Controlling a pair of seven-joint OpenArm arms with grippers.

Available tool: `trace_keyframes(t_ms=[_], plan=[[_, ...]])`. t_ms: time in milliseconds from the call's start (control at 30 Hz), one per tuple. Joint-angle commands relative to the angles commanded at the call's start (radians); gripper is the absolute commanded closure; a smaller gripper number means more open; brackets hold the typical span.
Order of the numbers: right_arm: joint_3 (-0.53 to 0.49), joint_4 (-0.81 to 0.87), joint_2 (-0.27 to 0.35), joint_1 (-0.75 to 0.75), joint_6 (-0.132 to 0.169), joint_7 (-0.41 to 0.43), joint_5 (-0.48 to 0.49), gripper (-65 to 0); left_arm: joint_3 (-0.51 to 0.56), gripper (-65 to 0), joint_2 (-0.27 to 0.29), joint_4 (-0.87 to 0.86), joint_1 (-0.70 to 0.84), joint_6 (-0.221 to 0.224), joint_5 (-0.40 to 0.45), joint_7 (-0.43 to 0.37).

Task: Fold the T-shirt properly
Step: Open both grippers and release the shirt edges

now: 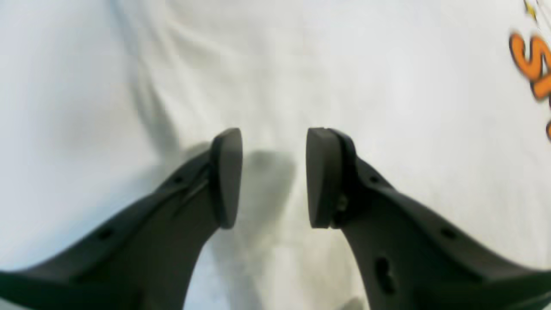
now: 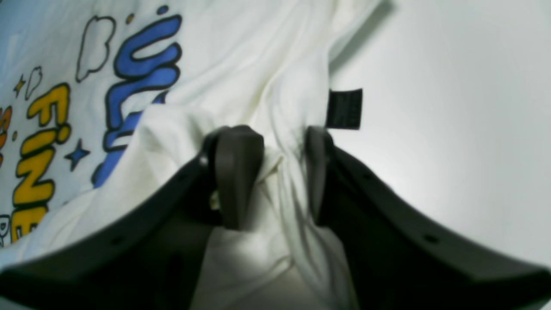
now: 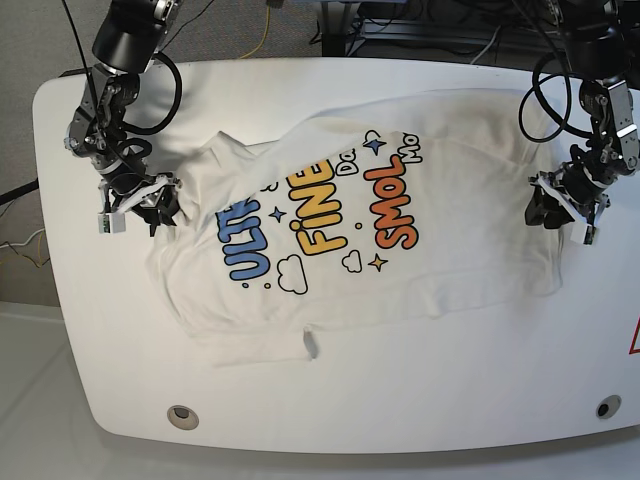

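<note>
One T-shirt (image 3: 400, 270) lies print-up, rumpled, across the white bench (image 3: 330, 410); right hand (image 2: 275, 172) pinches bunched fabric near the black tag (image 2: 343, 109); left hand (image 1: 274, 176) hovers spread, empty, over its far side.

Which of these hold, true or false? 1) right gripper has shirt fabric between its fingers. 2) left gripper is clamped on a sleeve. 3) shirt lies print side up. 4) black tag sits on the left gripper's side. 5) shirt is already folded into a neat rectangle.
1) True. The right gripper has a bunch of T-shirt fabric between its fingers.
2) False. The left gripper is open over flat cloth, with nothing between its fingers.
3) True. The coloured print faces up.
4) False. The black tag shows by the right gripper.
5) False. The T-shirt lies spread out and wrinkled on the table.
</note>
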Motion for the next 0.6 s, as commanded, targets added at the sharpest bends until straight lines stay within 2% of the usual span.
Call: trace_keyframes(t_ms=[367, 600], plan=[[0.0, 0.147, 0.009, -0.023, -0.008, -0.015, -0.003, -22.0, -0.002, -22.7, -0.005, 0.055, 0.005, 0.0, 0.0, 0.0], [0.002, 0.244, 0.031, -0.038, -0.009, -0.104, -0.006, -22.2, -0.002, -22.7, -0.005, 0.12, 0.002, 0.002, 0.003, 0.034]])
